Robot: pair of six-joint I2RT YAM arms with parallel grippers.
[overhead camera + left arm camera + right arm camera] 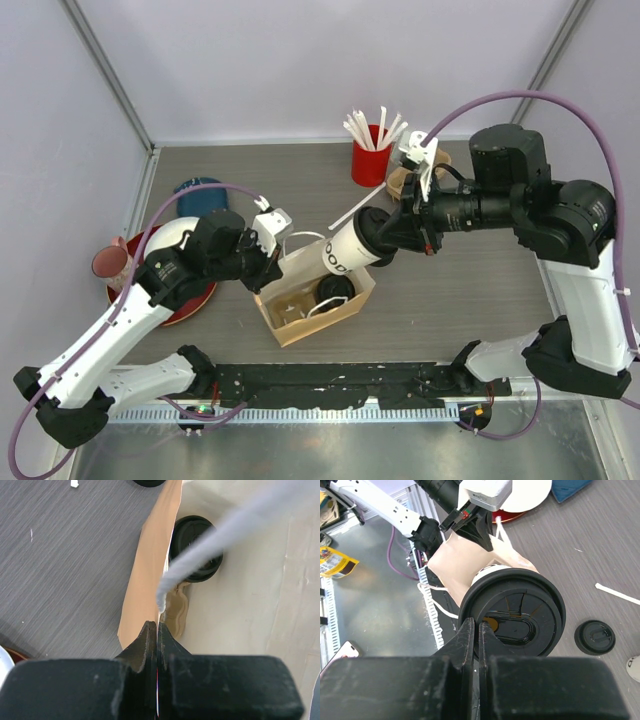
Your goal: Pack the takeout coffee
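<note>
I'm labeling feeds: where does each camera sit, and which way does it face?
Top external: above and behind, looking down on the table; left arm, right arm show.
Left wrist: on the left arm, looking into the bag; left hand pinches its edge.
Right wrist: on the right arm, facing the lidded cup; right hand grips it.
Both wrist views share the bag.
</note>
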